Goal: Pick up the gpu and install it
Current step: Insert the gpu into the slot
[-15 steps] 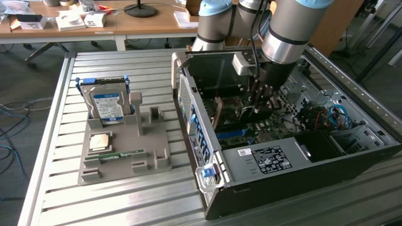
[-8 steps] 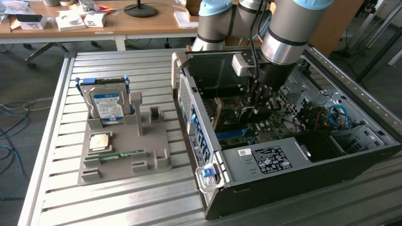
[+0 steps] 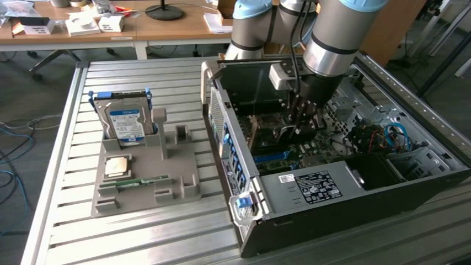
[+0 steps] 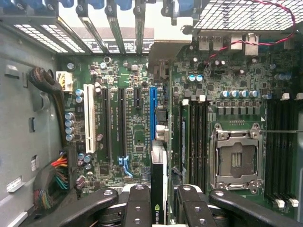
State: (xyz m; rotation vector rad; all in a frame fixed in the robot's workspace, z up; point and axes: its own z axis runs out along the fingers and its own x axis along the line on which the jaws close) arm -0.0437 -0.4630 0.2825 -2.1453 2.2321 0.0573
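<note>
1. Wrist view: gripper [image 4: 158, 203] is part-closed on the gpu [image 4: 158, 177]. A finger [image 4: 138, 203] sits on each side, and the card fills the gap between them.
2. The gpu shows edge-on as a thin dark card with a green logo near the grip, standing upright over the motherboard [image 4: 132, 142].
3. Its far end sits just beside the blue slot [image 4: 152, 113], roughly parallel to it. It looks unseated, but I can't tell whether it touches the slot.
4. The white slot [image 4: 89, 118] and two black slots lie on one side of the card. The memory slots and CPU socket [image 4: 235, 158] lie on the other.
5. Exterior view: the arm reaches down into the open case [image 3: 353, 221], with the gripper [image 3: 305, 124] low over the board, mid-case.
6. On the exterior view's left, a grey holder [image 3: 147, 165] on the table [image 3: 110, 237] has a hard drive [image 3: 125, 124] standing upright in it and a memory stick [image 3: 140, 181] lying flat.
</note>
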